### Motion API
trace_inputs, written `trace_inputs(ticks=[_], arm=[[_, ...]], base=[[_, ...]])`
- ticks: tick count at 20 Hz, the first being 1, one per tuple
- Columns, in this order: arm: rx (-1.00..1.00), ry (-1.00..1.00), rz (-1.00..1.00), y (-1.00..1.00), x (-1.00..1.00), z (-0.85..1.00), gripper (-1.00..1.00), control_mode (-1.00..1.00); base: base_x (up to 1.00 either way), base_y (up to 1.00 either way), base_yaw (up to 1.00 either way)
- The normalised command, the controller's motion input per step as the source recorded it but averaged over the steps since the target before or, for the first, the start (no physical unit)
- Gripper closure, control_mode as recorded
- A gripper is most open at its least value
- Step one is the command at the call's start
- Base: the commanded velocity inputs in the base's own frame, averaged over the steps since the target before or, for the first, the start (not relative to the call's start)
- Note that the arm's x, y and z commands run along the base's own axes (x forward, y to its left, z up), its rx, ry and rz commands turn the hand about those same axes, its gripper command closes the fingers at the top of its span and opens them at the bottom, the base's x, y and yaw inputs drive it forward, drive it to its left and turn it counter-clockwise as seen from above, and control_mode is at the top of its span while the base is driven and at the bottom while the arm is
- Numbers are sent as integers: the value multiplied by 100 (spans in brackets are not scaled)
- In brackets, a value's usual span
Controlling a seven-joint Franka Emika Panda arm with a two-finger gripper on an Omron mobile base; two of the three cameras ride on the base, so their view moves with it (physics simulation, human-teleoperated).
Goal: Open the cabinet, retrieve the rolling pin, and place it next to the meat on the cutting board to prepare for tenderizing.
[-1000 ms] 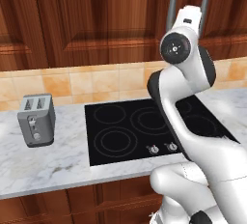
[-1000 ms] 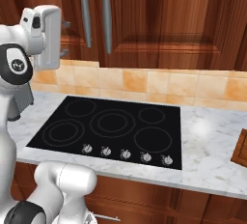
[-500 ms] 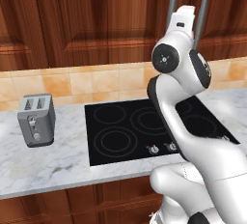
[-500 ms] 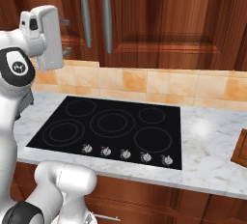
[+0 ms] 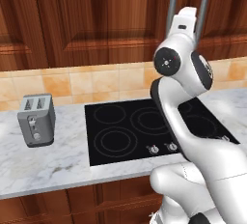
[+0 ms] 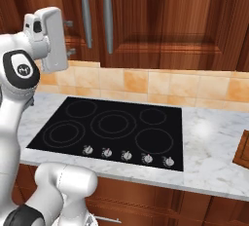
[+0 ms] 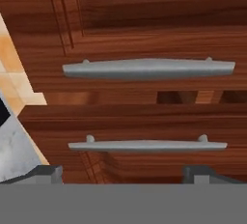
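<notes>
- Before the cabinet (image 6: 160, 20), doors shut, end effector (image 7: 123, 170) raised with jaws wide apart, empty, just short of the two bar handles (image 7: 147, 67).
- Opening step under way; rolling pin presumably inside, unseen.
- Next: advance, close on one handle, pull.

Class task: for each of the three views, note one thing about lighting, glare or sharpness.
Right base view: a soft white glare patch on the marble counter beside the stovetop. Left base view: even light, toaster crisply rendered. Hand view: rolled sideways, so the cabinet handles lie horizontal, slightly soft-edged.
</notes>
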Motion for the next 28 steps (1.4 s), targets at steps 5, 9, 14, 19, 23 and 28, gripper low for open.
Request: trace_inputs(ticks=[5,9,14,19,23,28], arm=[[0,-1,0,-17,1,0,-100,-100],[0,-1,0,-8,15,0,-100,-100],[0,0,0,-3,30,0,-100,-100],[0,0,0,0,49,0,-100,-100],[0,0,0,0,41,0,-100,-100],[0,0,-1,0,38,0,-100,-100]], base=[[0,0,0],[0,0,0],[0,0,0],[0,0,0],[0,0,0],[0,0,0]])
